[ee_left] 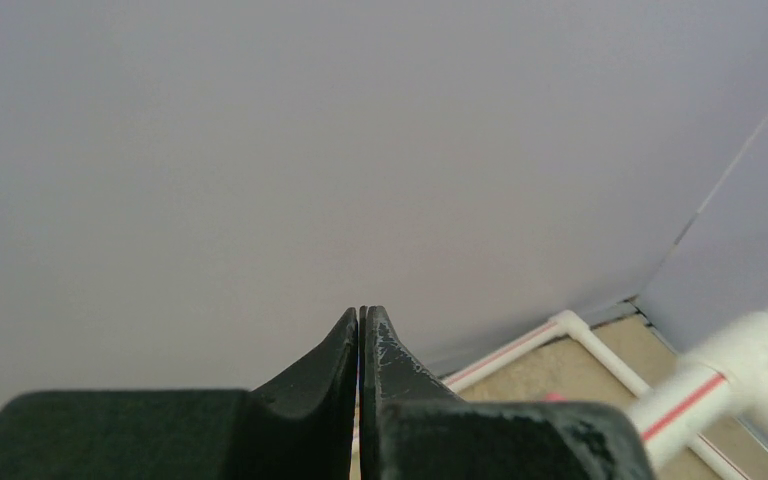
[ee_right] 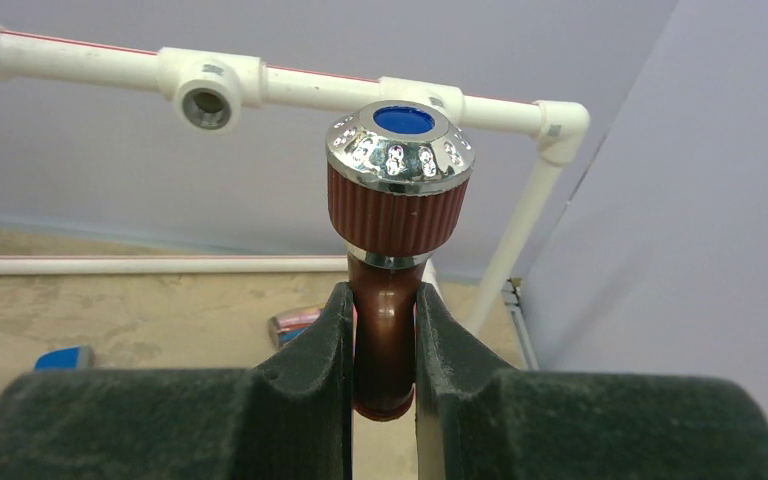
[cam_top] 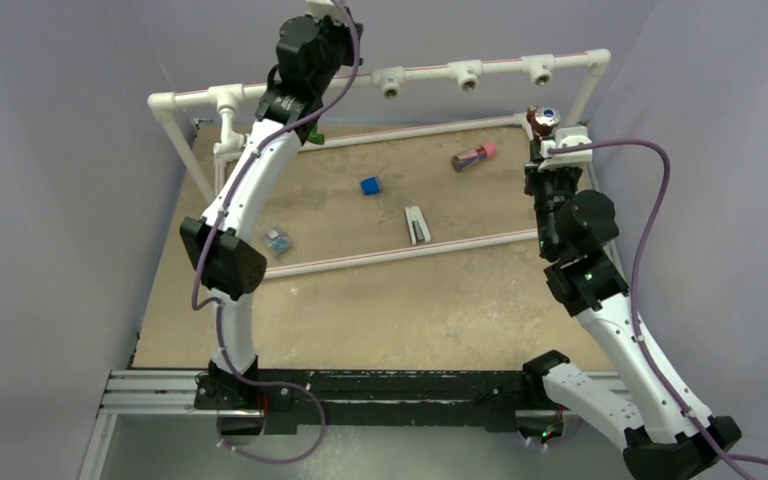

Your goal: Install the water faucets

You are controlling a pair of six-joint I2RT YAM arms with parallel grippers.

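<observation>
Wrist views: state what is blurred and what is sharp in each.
Left wrist view: the white pipe at right is smeared, the shut left tool is sharp. Right wrist view: the brown faucet in the right tool is crisp, with glints on its chrome cap.

right gripper (ee_right: 382, 335) pinches the reddish-brown faucet (ee_right: 392, 225) upright, chrome knob on top, white pipe (ee_right: 290, 85) behind.
</observation>
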